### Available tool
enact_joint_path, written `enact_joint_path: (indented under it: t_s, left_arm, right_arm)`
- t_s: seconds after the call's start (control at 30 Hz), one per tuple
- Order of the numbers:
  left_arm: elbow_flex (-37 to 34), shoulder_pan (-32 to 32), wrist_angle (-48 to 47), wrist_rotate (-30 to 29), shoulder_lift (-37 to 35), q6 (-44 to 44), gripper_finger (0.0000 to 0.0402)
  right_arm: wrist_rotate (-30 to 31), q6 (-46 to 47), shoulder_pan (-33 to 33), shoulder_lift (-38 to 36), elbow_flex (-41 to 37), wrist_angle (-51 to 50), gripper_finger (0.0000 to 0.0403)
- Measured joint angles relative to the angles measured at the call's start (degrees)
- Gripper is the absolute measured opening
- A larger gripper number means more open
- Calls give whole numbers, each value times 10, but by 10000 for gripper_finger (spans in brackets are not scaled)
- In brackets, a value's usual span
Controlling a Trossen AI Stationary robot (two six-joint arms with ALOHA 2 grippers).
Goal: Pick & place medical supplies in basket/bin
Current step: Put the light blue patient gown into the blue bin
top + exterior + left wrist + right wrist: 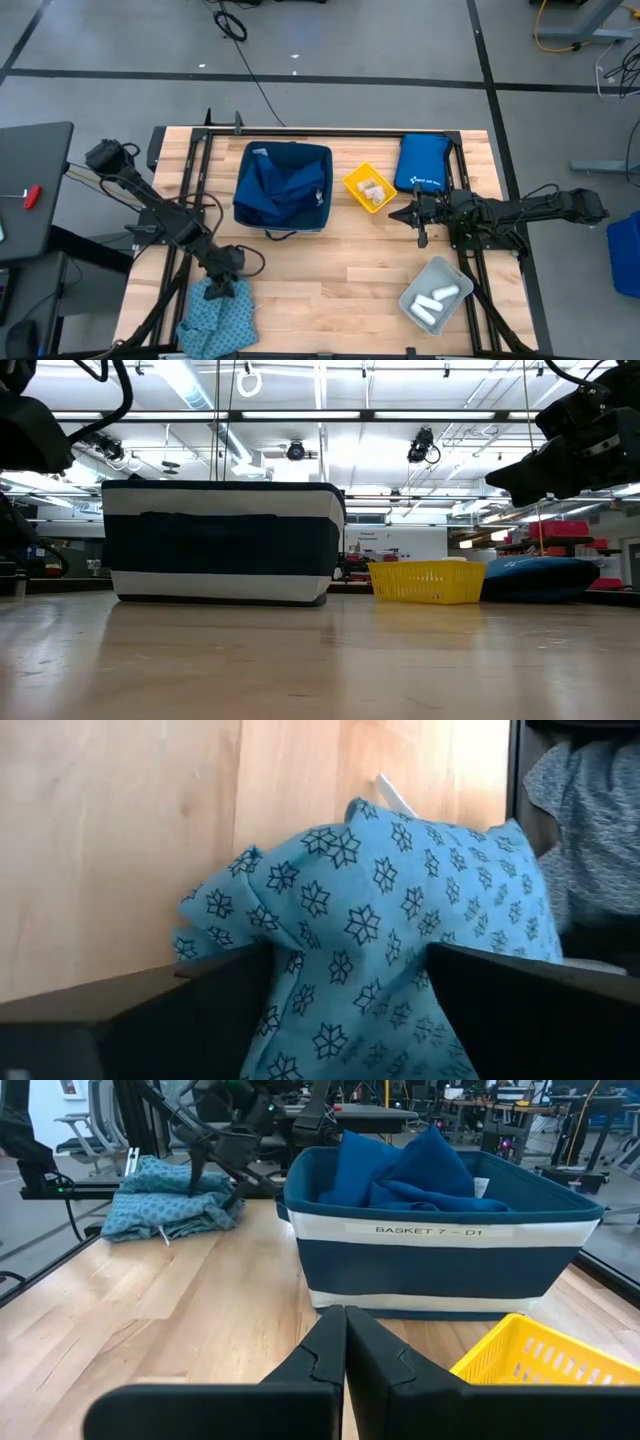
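Note:
A teal patterned cloth (pixel 215 320) lies crumpled at the table's near left corner. My left gripper (pixel 222 287) is at its far end, and in the left wrist view (pixel 350 1020) the cloth (pixel 380 890) fills the gap between its fingers. The navy cloth (pixel 285 185) sits inside the navy basket (pixel 240 195). White rolls lie in the yellow basket (pixel 352 182) and in the grey bin (pixel 412 292). My right gripper (pixel 403 214) is shut and hovers right of the yellow basket, touching nothing. No vials show. My left gripper has a bunched-up fold of the teal cloth (pixel 345 955) between its two part-open fingers (pixel 215 1010), at the cloth's far end. It comes from above, slanting down. The rest of the cloth (pixel 165 1205) lies slack on the table.
A royal-blue pouch (pixel 424 160) lies at the far right, just beyond my right arm. The navy basket (pixel 225 545) stands far of centre with the yellow basket (pixel 425 582) to its right. Bare wood stretches across the table's middle and near edge between cloth and grey bin.

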Motion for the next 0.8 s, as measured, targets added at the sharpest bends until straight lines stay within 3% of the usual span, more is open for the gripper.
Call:
enact_joint_path:
  t_s: [0.3,0.63,0.73,0.8]
  left_arm:
    - [0,-18,58,-3,74,2,209]
    - [2,-42,184,1,166,15,217]
    - [1,-42,201,11,171,37,174]
    - [-1,-42,211,24,172,56,119]
  right_arm:
    - [0,0,0,0,0,0,9]
    - [1,0,0,0,0,0,9]
    - [1,0,0,0,0,0,9]
    - [1,0,0,0,0,0,9]
